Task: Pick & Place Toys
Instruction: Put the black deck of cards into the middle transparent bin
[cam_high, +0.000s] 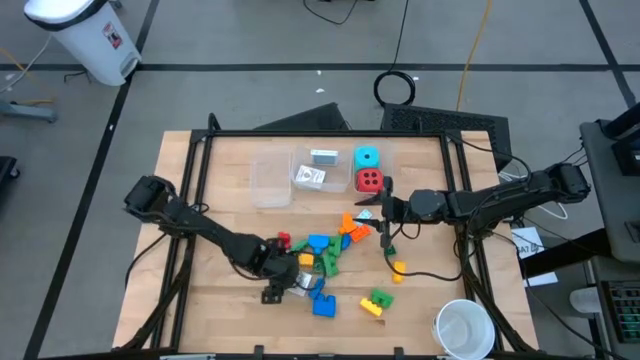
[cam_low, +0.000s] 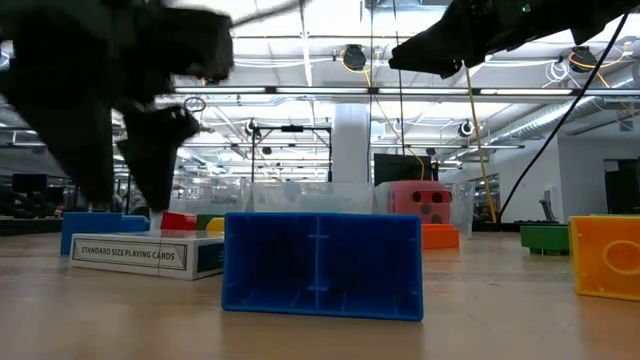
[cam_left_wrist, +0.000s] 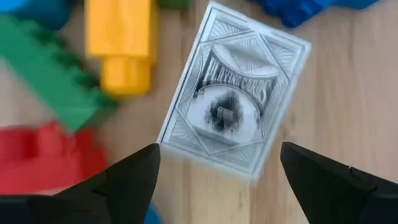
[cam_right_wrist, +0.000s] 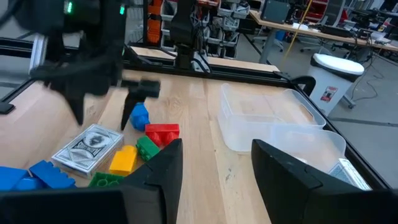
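A grey-white playing-card box (cam_left_wrist: 233, 93) lies flat on the table among the bricks; it also shows in the high view (cam_high: 305, 284) and the low view (cam_low: 150, 255). My left gripper (cam_left_wrist: 217, 180) is open just above it, one finger on each side of its near end, touching nothing. A yellow brick (cam_left_wrist: 121, 46), a green brick (cam_left_wrist: 50, 74) and a red brick (cam_left_wrist: 43, 155) lie beside the box. My right gripper (cam_high: 372, 212) is open and empty above the table, right of the brick pile (cam_high: 335, 240). A cyan die (cam_high: 368, 157) and a red die (cam_high: 368, 181) sit at the far side.
Three clear bins stand at the far side: one empty (cam_high: 272, 183), one (cam_high: 315, 170) holding small card packs, one holding the dice. A blue brick (cam_high: 322, 303), a green brick (cam_high: 377, 302) and two yellow bricks (cam_high: 398, 267) lie near the front. A white cup (cam_high: 464, 328) stands front right.
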